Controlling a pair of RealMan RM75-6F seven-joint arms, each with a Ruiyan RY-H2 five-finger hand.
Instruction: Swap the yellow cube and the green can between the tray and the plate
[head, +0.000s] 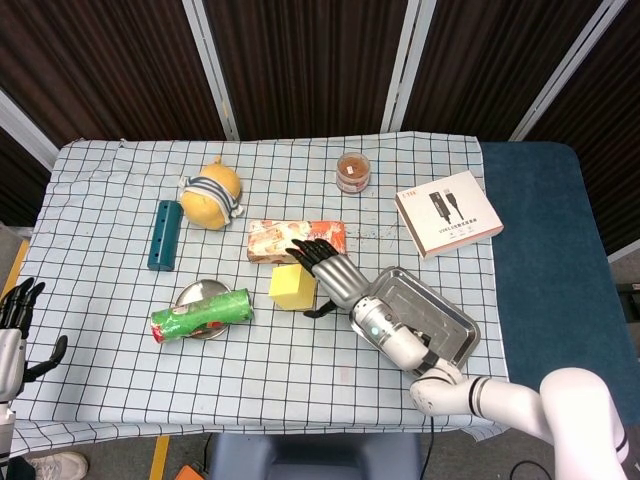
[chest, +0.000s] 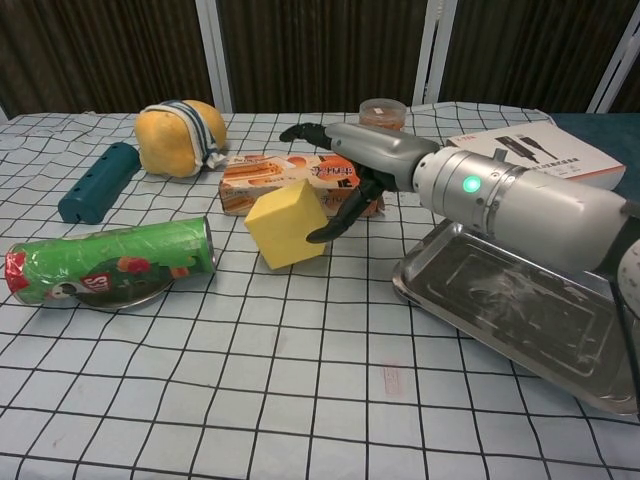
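Note:
The yellow cube is falling, tilted, towards the checked cloth between the plate and the tray. My right hand hovers just right of it with fingers spread and nothing in its grasp; the thumb reaches close to the cube's right edge. The green can lies on its side across the small metal plate. The metal tray stands bare under my right forearm. My left hand hangs off the table's left edge, fingers apart.
An orange snack box lies right behind the cube and hand. Further back are a striped yellow plush, a teal bar, a small jar and a white box.

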